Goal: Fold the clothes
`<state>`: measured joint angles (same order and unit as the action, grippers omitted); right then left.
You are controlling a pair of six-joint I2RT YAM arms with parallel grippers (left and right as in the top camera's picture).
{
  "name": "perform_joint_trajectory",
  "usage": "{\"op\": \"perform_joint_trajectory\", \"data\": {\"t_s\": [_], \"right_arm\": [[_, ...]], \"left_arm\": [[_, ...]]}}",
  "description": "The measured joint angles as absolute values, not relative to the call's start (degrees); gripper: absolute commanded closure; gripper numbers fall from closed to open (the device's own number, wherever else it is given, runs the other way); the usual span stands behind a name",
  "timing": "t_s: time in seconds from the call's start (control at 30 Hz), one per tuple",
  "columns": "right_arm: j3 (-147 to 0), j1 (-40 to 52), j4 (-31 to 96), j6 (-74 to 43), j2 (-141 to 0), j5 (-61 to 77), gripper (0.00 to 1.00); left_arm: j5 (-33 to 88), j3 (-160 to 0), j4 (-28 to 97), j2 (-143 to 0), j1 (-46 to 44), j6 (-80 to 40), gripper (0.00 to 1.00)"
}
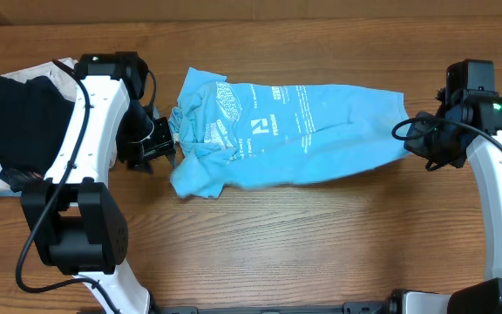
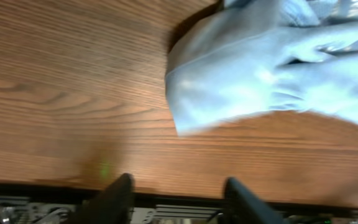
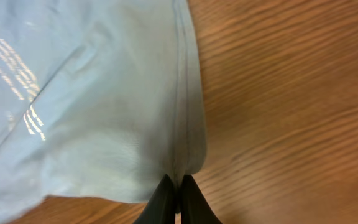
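- T-shirt (image 1: 295, 131), sky-blue, is caught at its hem by the right pincer (image 3: 178, 194). The two dark fingers are pressed together, and the stitched edge runs straight down into their tips.
- From that grip the cloth slopes down toward the bench (image 1: 321, 253). In the right wrist view, bare wood shows just beside the hem.
- The left pincer (image 2: 179, 180) has its fingers apart with nothing between them. A loose corner of the shirt lies on the wood ahead of it, clear of both fingers.
- Seen from overhead, the shirt lies lengthwise across the middle of the bench, between the two arms, with its white lettering facing up.
- Its right end, by the closed pincer, is fairly smooth. Its left end, near the open pincer, is bunched and wrinkled, with a flap pointing toward the front edge.
- A black garment (image 1: 11, 113) sits at the far left of the bench on a pale cloth, beyond the left arm and well apart from the shirt.
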<state>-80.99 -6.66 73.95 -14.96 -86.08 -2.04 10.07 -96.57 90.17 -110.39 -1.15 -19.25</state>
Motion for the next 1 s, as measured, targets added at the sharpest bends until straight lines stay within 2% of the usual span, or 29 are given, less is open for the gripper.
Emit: {"op": "perform_joint_trajectory", "data": {"t_s": [0.23,0.4,0.6,0.87,1.0], "right_arm": [[-81.0,-6.7,75.0,-15.0,-86.1,-5.1,0.96],[-81.0,-6.7,75.0,-15.0,-86.1,-5.5,0.96],[-81.0,-6.7,75.4,-14.9,-86.1,-5.6,0.96],[-81.0,-6.7,75.6,-15.0,-86.1,-5.6,0.96],[-81.0,-6.7,75.7,-14.9,-86.1,-5.6,0.96]], "left_arm": [[8.8,-96.6,90.3,-110.4,-1.2,-19.1,0.50],[10.3,-96.6,86.8,-110.4,-3.4,-19.1,0.48],[10.9,-96.5,81.5,-110.4,-11.3,-19.8,0.50],[9.4,-89.4,77.3,-110.6,-16.1,-27.6,0.55],[5.2,-86.7,74.7,-110.8,-16.1,-32.6,0.52]]}}
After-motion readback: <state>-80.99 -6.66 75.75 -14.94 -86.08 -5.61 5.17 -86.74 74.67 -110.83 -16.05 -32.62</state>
